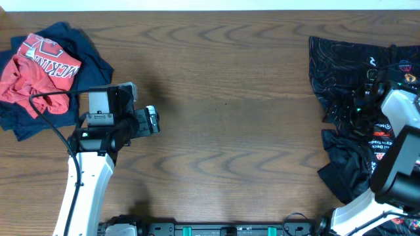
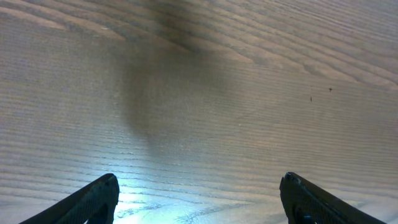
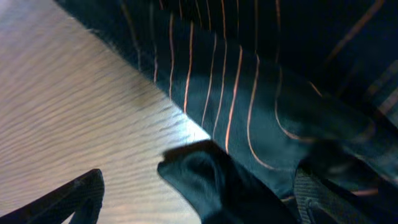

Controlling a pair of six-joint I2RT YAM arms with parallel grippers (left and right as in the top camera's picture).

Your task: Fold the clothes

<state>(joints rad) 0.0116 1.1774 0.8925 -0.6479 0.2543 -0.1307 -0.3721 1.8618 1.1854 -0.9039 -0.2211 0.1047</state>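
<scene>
Left gripper hangs wide open over the bare surface. Right gripper is spread wide too, a fold of the black jersey between its fingers. The jersey lies crumpled at the surface's right edge. A red shirt and a navy shirt are heaped far left.

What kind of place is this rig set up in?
Probably a lab or data-collection bench: wood-grain table, left arm and right arm mounted at its near edge, red and navy clothes heaped at one end, black jersey at the other.
</scene>
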